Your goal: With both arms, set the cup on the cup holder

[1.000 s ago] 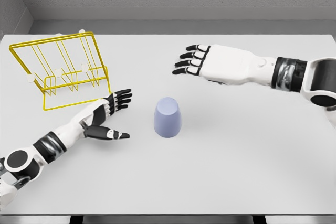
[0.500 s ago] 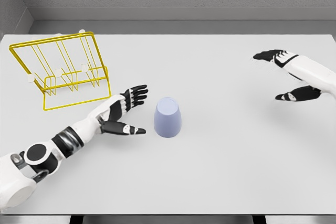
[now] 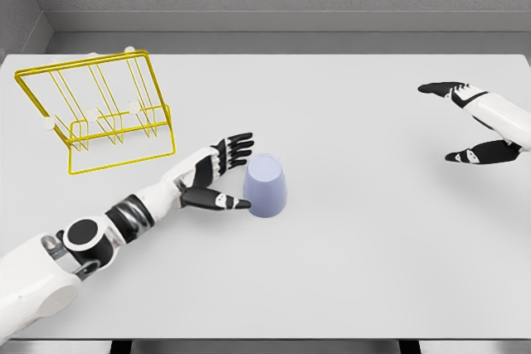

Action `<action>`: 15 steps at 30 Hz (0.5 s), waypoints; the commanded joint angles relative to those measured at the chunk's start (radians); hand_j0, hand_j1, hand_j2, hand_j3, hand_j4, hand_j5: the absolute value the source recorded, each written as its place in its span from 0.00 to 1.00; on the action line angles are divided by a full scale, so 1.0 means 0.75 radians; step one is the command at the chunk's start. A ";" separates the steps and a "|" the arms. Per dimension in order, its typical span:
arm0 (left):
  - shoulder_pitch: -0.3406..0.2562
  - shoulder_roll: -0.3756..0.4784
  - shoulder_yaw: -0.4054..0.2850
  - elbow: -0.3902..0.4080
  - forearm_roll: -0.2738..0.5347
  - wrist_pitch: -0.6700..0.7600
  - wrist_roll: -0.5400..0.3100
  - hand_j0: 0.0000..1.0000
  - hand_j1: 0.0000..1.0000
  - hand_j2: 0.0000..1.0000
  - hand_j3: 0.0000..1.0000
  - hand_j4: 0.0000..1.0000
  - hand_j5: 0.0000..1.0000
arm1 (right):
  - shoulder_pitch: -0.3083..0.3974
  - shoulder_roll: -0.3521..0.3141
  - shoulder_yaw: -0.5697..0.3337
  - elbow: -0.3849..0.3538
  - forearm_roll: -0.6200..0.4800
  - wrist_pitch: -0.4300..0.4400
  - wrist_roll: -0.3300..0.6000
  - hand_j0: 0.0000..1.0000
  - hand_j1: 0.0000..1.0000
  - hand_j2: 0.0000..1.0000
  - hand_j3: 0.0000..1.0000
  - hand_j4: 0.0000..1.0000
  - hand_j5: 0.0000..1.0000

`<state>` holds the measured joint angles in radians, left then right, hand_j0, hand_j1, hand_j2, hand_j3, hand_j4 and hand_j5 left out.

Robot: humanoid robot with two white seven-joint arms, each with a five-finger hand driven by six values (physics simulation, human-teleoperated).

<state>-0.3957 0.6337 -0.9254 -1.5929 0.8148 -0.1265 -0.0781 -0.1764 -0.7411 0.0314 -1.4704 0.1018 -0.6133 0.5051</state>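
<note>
Resting upside down near middle of table (image 3: pixel 357 271): lavender cup (image 3: pixel 265 186), base up, mouth against surface. Left hand (image 3: pixel 211 173) just beside cup's left side, fingers spread, thumb tip at cup wall, nothing grasped. Yellow wire cup holder (image 3: pixel 95 113) near far left corner, racks bare. Right hand (image 3: pixel 481 122) at right edge, well apart from cup, fingers open, holding nothing.

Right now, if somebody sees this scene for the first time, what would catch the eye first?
Probably the lavender-blue cup standing upside down near the middle of the white table, with the left hand spread open right beside it. Next comes the yellow wire cup holder at the far left. The right hand hovers open at the right edge.
</note>
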 commanded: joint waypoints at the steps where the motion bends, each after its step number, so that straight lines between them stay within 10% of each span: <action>1: 0.000 -0.017 -0.008 0.013 0.000 0.003 0.000 1.00 1.00 1.00 1.00 1.00 1.00 | 0.000 0.000 -0.001 -0.001 -0.011 0.003 -0.001 1.00 1.00 1.00 1.00 1.00 1.00; 15: -0.027 -0.062 -0.034 0.056 -0.025 0.021 0.000 1.00 1.00 1.00 1.00 1.00 1.00 | 0.000 0.011 -0.001 -0.001 -0.013 0.003 -0.003 1.00 1.00 1.00 1.00 1.00 1.00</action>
<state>-0.4172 0.5900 -0.9483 -1.5527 0.7986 -0.1109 -0.0782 -0.1764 -0.7330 0.0308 -1.4715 0.1005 -0.6133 0.5045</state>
